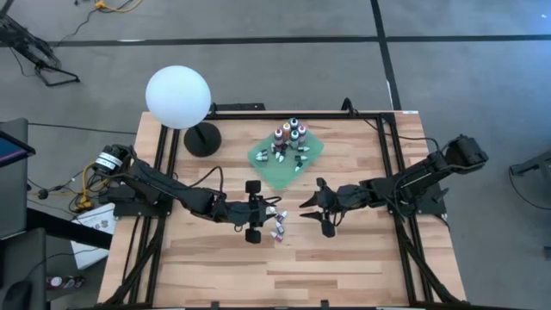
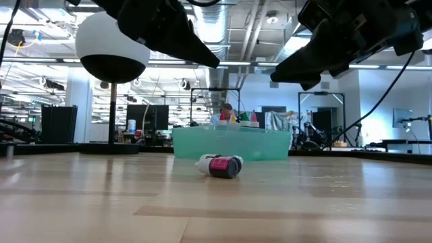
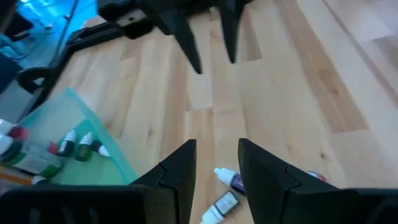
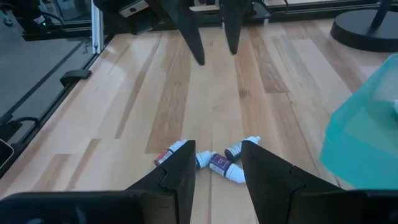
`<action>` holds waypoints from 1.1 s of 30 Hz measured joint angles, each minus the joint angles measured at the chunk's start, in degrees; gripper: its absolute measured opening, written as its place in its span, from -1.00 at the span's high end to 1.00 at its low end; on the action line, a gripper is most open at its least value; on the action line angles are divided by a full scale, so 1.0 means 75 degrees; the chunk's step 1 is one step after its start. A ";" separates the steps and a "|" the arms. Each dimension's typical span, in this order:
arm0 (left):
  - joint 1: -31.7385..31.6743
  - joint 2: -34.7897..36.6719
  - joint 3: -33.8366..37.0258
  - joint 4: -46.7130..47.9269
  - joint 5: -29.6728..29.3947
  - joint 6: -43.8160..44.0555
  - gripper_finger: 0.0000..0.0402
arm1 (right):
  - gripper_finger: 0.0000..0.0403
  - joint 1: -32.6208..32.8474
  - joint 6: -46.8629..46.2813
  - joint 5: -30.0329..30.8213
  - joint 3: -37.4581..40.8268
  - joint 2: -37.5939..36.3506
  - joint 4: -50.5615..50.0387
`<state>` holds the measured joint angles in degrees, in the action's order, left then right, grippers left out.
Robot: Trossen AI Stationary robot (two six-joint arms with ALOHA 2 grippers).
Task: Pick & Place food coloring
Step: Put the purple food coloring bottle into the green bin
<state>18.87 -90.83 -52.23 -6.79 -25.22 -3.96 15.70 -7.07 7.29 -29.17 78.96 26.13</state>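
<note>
We see left gripper [image 1: 255, 211] and right gripper [image 1: 320, 209] facing, jaws released, raised above worktop [image 1: 344, 267]; loose food coloring bottles [image 1: 277, 224] lie between them.

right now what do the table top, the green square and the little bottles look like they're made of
Table top: wood, pale jointed planks with visible grain, somewhat glossy. Green square: stiff plastic; in the low view it looks translucent. Little bottles: likely plastic, white caps and tips, dark labels; too small to be sure.
</note>
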 joint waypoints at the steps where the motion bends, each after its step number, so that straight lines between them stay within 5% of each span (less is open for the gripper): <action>1: 0.0000 -0.0003 0.0000 0.0001 0.0090 0.0004 0.44 | 0.40 0.0000 0.0000 0.0001 0.0000 0.0000 0.0013; 33: -0.0029 -0.0006 0.0000 0.0050 0.0123 0.0032 0.44 | 0.40 -0.0015 0.0003 0.0025 0.0006 0.0000 0.0389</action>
<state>18.65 -90.87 -52.23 -6.42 -24.29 -3.72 15.59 -7.05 7.48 -29.12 78.96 29.05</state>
